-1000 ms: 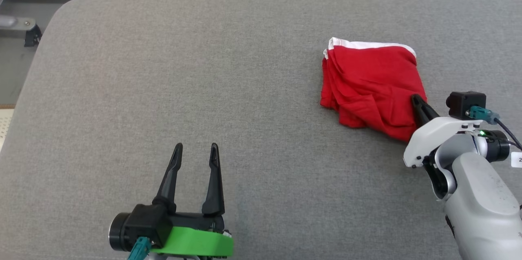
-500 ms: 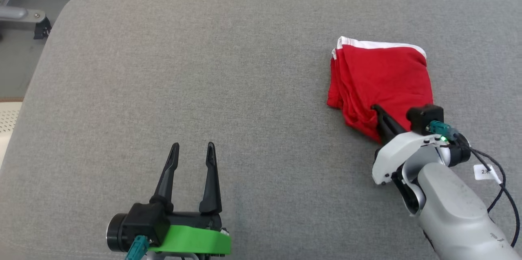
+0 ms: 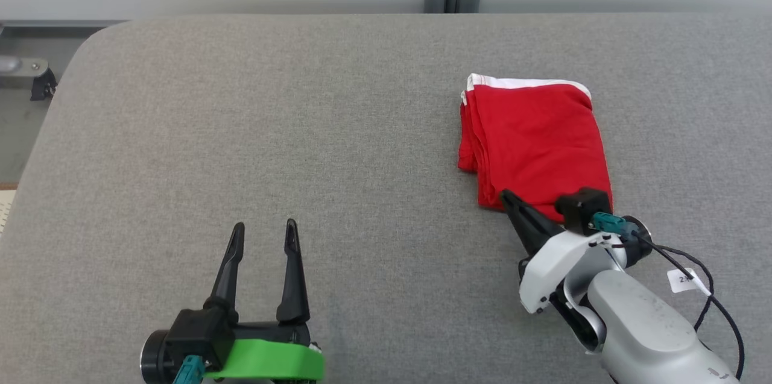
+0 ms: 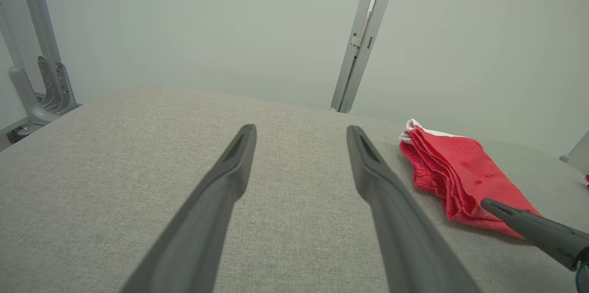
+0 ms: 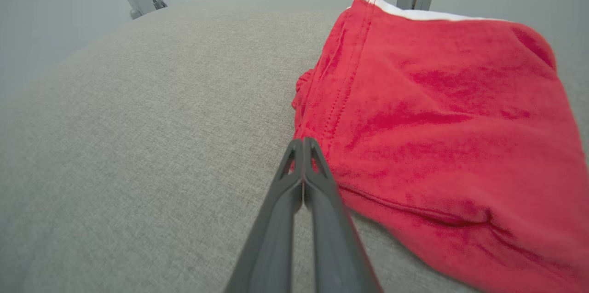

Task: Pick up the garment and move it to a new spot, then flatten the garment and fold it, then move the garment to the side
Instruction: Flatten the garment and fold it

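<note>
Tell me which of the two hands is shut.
The right hand, closed tight with its tip at the near edge of the red garment. The left hand stands open, well apart from it.

The right gripper (image 3: 505, 194) hides the near edge of the garment (image 3: 534, 137) (contact unclear).

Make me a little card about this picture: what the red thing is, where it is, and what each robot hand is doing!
Thing: red garment with a white band, folded
Where: right side of the grey table
Left gripper: open, over bare table, apart from the garment
Right gripper: shut, tip at the garment's near left corner, nothing pinched that I can see
</note>
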Motion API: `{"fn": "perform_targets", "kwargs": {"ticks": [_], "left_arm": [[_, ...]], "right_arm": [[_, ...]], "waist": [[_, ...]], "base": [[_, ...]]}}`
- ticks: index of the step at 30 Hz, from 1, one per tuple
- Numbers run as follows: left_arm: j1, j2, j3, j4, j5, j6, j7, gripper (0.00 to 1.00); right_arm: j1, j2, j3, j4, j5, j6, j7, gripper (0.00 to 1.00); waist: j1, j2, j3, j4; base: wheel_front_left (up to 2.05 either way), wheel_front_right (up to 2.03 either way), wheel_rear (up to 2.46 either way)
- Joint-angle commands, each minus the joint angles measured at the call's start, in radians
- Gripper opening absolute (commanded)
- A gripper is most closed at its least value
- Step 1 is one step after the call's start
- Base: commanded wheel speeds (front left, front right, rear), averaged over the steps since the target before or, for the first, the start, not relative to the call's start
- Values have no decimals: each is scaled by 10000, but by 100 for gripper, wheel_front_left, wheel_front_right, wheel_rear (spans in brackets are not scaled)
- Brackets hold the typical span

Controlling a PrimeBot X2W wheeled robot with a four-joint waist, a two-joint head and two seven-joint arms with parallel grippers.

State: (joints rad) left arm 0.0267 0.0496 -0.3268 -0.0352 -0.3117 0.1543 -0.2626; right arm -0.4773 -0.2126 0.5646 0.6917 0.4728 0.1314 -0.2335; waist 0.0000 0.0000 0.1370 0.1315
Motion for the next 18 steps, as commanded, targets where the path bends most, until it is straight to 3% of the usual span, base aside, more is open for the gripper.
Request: {"fn": "perform_targets", "kwargs": {"ticks": [1, 2, 3, 5, 6, 8, 18], "left_arm": [[196, 25, 122, 47, 71, -11, -30, 100], [274, 25, 241, 81, 119, -41, -30, 100], [364, 25, 326, 114, 167, -65, -30, 100], [562, 25, 550, 187, 263, -135, -30, 100], [667, 25, 667, 218, 304, -160, -30, 100], [862, 25, 904, 267, 399, -245, -30, 100], [1531, 23, 1540, 593, 573, -670, -30, 100]], "right_arm": [[210, -169, -148, -151, -24, -15, -130, 0], [314, -231, -311, -294, -83, -16, -193, 0], [416, -279, -458, -430, -137, -15, -234, 7], [646, -446, -878, -797, -373, -15, -280, 31], [805, -533, -1163, -1035, -526, -16, -308, 47], [1195, -645, -1774, -1553, -844, -16, -315, 99], [3813, -841, -4383, -4428, -1904, -15, -320, 100]], "waist": [[0, 0, -308, -134], [0, 0, -435, -169], [0, 0, -533, -196], [0, 0, -730, -277], [0, 0, -829, -323], [0, 0, -989, -390], [0, 0, -1441, -488]], "base": [[0, 0, 0], [0, 0, 0], [0, 0, 0], [0, 0, 0], [0, 0, 0], [0, 0, 0], [0, 0, 0]]}}
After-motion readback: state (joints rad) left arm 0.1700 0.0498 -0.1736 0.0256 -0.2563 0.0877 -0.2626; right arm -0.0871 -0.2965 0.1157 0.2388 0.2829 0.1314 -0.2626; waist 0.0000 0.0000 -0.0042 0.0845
